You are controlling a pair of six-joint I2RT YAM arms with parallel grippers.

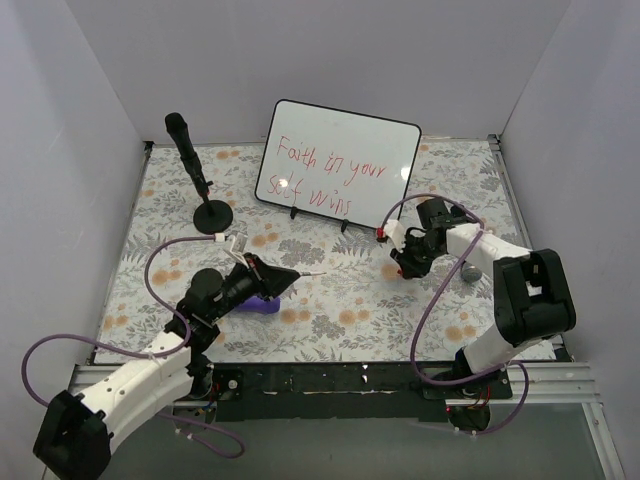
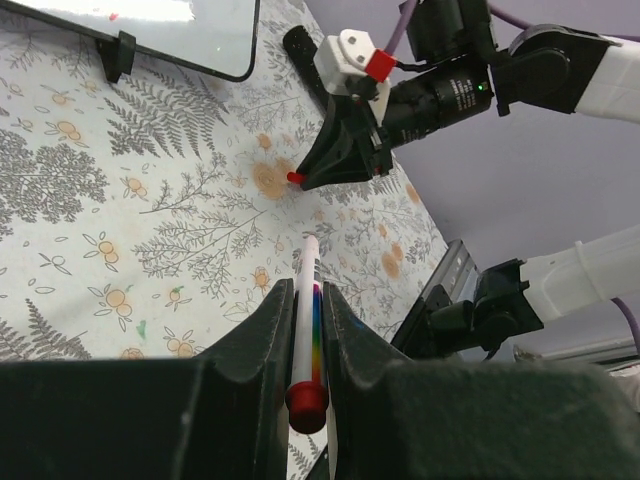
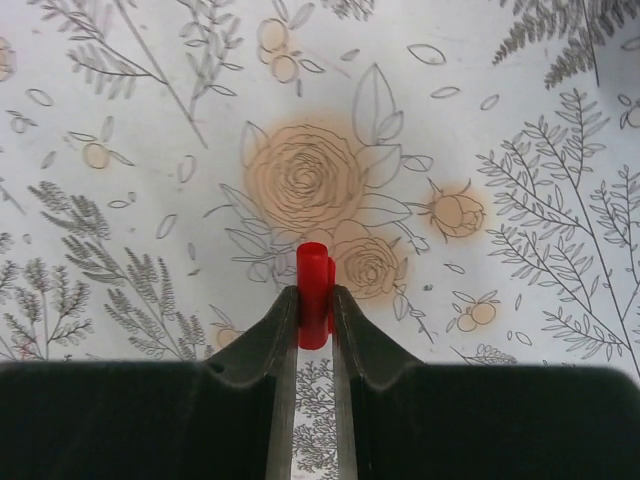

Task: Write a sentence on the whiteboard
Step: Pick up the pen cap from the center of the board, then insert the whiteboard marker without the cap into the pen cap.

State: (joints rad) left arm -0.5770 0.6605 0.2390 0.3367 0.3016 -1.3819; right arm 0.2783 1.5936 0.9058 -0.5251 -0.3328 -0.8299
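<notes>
There stood the whiteboard [image 1: 395, 145], propped at a tilt on its little black feet at the middle of the desk's far edge. The sentence [image 1: 325, 172] was up in red, two lines, reading something like "Faith in your self wins". Out front, over the flowered cloth [image 1: 330, 320], the left gripper [image 2: 305, 292] was clamped tight on the marker pen [image 2: 309, 262], tip aimed toward the right arm. Facing it, the right gripper [image 3: 313, 300] hung low, jaws narrow, pinching a small red cap [image 3: 313, 265]. A black stand [image 1: 205, 190] sat toward the far left corner, and a purple object [image 1: 262, 304] lay beneath the left gripper.
</notes>
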